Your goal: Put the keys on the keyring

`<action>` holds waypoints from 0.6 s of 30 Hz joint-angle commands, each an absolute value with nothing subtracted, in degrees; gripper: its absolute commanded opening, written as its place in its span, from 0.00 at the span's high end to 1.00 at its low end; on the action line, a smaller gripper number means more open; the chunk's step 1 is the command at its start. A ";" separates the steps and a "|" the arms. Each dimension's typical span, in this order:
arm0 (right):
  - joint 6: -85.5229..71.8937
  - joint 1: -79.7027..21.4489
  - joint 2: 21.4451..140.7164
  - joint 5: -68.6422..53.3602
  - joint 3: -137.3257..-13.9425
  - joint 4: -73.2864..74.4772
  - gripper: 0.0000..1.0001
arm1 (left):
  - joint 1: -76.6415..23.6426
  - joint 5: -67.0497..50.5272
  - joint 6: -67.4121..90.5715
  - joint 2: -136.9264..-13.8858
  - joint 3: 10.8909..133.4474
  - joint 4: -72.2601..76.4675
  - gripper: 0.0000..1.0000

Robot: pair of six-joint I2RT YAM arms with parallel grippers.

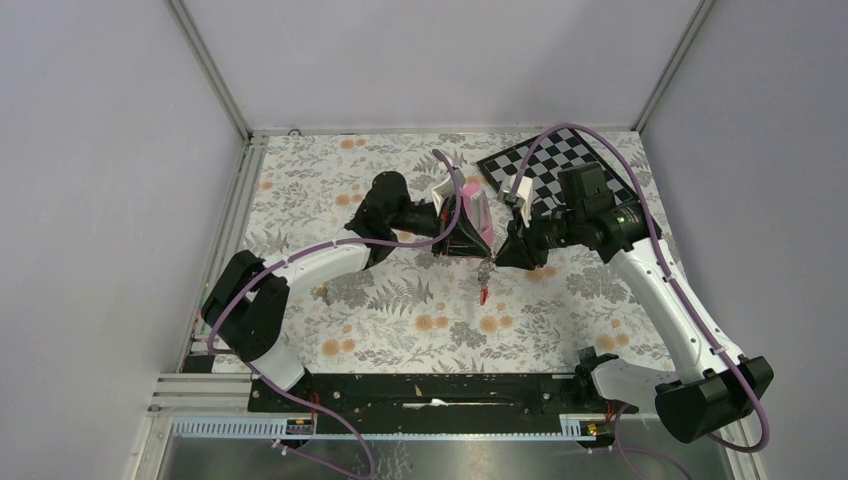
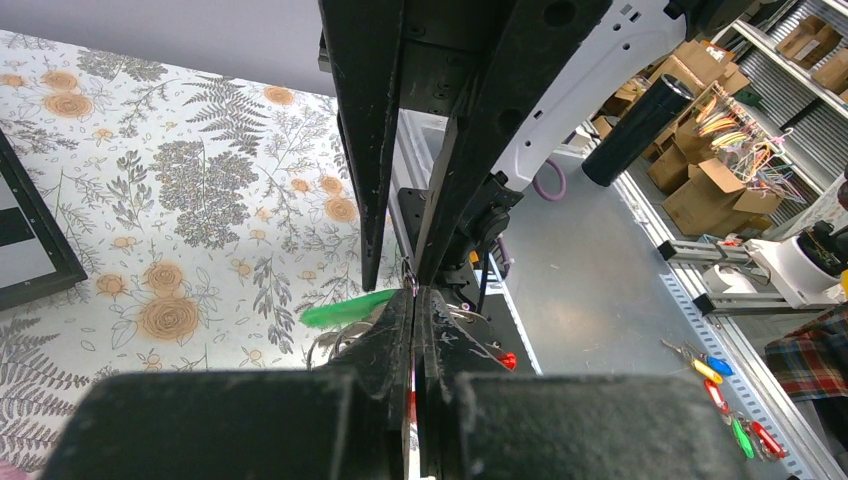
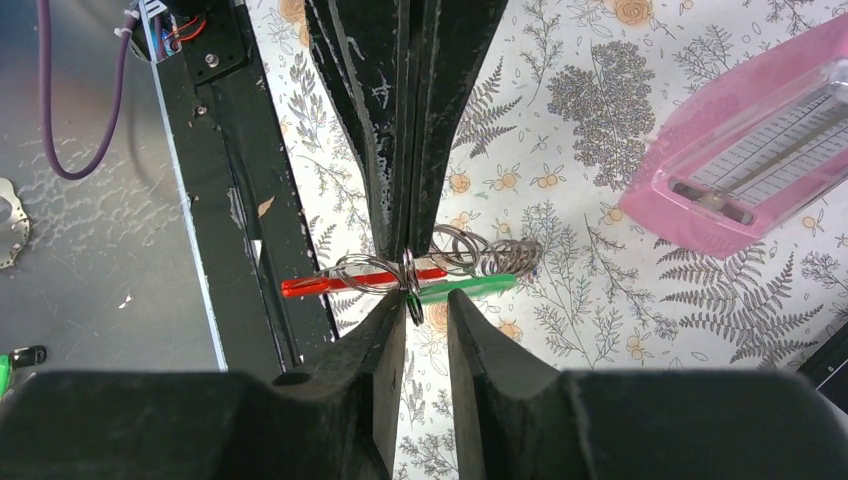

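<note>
Left tool (image 2: 416,300) is clamping the ring cluster (image 3: 490,258) | right tool (image 3: 427,306) is standing narrowly parted | risk: pinch possibly slipping, keys (image 3: 325,285) dropping onto bench (image 3: 600,335)

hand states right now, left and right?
left hand: closed, pinching a ring of the key bunch.
right hand: open, tips either side of the bunch, gripping nothing.

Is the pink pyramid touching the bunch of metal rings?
Apart. The right wrist view shows a strip of flowered tablecloth between the pink pyramid and the metal rings.
</note>
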State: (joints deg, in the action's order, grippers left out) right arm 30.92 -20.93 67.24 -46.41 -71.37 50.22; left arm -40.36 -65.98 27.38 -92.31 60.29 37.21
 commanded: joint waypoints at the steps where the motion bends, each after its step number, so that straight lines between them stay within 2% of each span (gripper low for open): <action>1: 30.28 -20.65 66.98 -47.82 -71.36 48.70 0.74 | -40.42 -68.22 28.23 -89.34 60.17 42.56 1.00; 5: 30.40 -20.57 66.62 -47.90 -70.77 48.70 0.87 | -40.34 -68.33 28.04 -89.28 59.88 42.67 1.00; 8: 30.53 -20.57 66.14 -47.97 -69.92 48.69 0.92 | -40.13 -68.93 28.71 -89.22 59.92 43.97 1.00; 18: 29.82 -20.48 66.67 -50.88 -68.11 47.54 0.94 | -39.99 -69.49 35.65 -90.15 58.45 54.26 1.00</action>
